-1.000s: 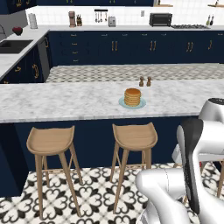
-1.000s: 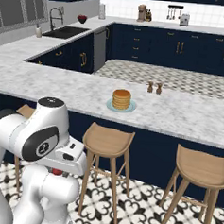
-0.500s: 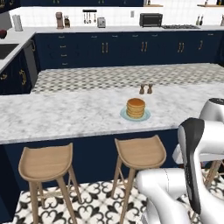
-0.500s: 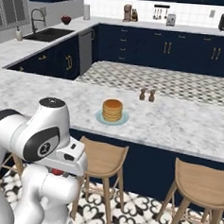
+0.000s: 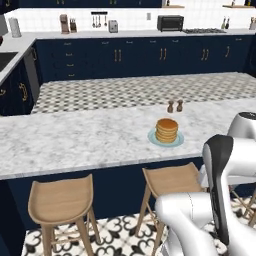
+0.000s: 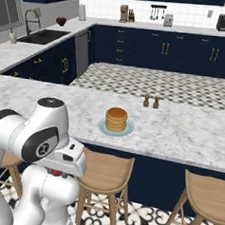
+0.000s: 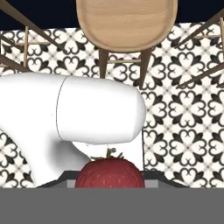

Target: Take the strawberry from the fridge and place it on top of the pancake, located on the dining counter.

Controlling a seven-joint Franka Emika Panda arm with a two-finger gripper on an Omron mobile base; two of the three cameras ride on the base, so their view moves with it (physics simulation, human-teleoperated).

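The strawberry [image 7: 109,173], red with a green stalk, sits low in the hand view, and my gripper [image 7: 109,181] is shut on it above the patterned floor. Seen from the right base, a speck of the strawberry [image 6: 56,172] shows under my folded arm, below counter height. The pancake [image 5: 166,130] is a golden-brown stack on a pale greenish plate [image 5: 152,138] on the marble dining counter [image 5: 75,140], ahead of my arm. From the right base, the pancake [image 6: 116,119] stands mid-counter [image 6: 189,134]. The fridge is out of view.
Wooden stools [image 5: 62,202] [image 5: 170,181] [image 6: 105,173] stand along the counter's near side, and one stool [image 7: 127,24] lies ahead of the hand. Two small shakers [image 5: 174,106] stand behind the pancake. Navy cabinets with appliances [image 5: 170,22] line the back wall, with a sink [image 6: 43,35] at the left.
The whole picture has shifted in both base views, so the base has driven: the dining counter and pancake now look nearer. My arm's folded pose looks the same.
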